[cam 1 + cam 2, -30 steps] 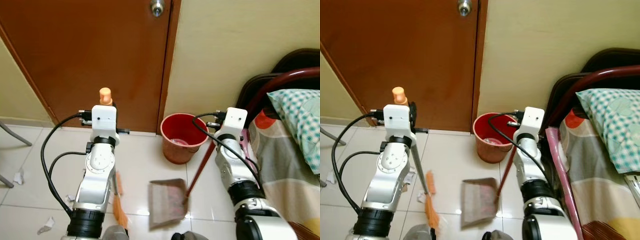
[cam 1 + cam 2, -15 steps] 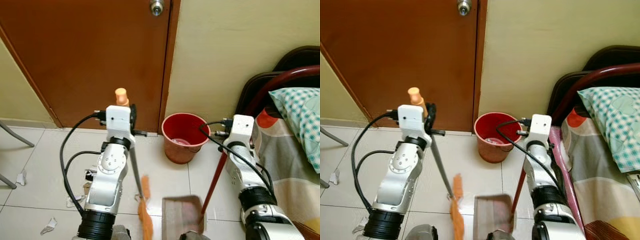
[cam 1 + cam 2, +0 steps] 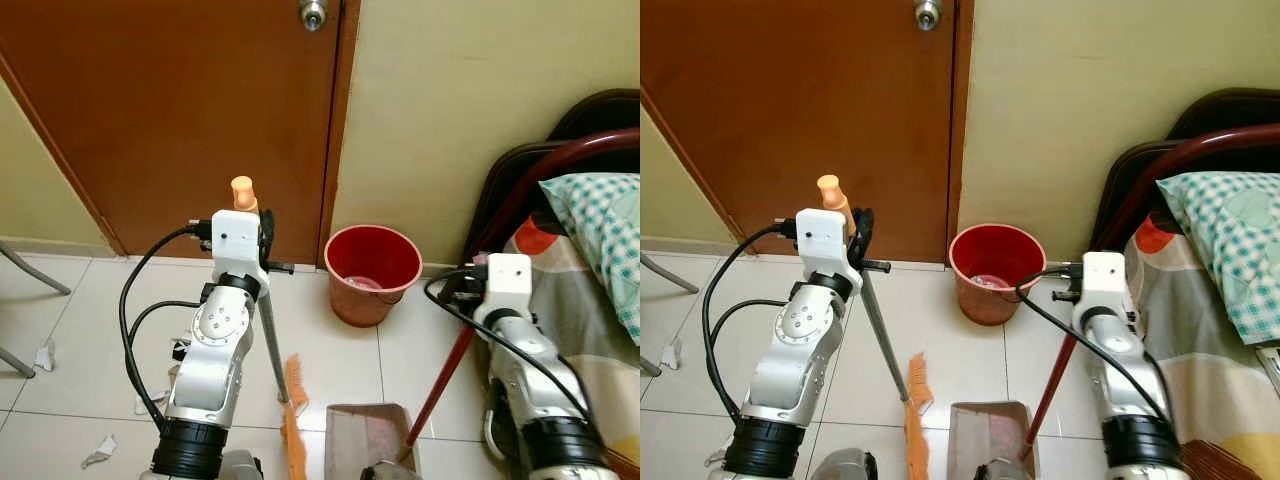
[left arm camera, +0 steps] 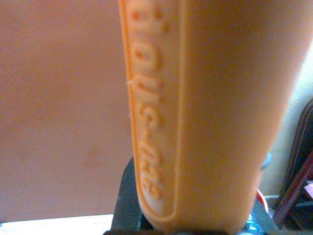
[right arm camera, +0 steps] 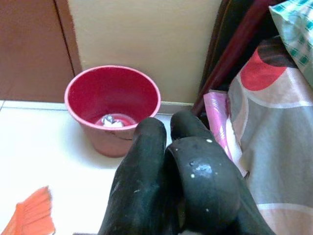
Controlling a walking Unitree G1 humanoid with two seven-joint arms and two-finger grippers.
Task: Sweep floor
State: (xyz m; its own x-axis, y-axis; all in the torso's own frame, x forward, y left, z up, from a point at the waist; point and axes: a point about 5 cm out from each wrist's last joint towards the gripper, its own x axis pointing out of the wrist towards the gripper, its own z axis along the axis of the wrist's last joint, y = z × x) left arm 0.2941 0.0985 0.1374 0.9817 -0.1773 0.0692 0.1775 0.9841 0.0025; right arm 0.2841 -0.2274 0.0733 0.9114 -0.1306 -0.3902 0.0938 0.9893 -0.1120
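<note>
Leftmost, scraps of paper (image 3: pixel 100 450) lie on the white tile floor (image 3: pixel 90 330). Next, the left hand (image 3: pixel 262 232) is clamped on the broom (image 3: pixel 292 425), whose orange handle tip (image 4: pixel 195 112) rises above the wrist and whose bristles rest on the floor beside the dustpan (image 3: pixel 365 440). Behind stands a red bucket (image 3: pixel 374 272) near the brown door (image 3: pixel 180 110). Rightward, the right hand (image 5: pixel 168 142), fingers pressed together, grips the dustpan's red handle (image 3: pixel 445 375) beside the bed (image 3: pixel 590 300).
</note>
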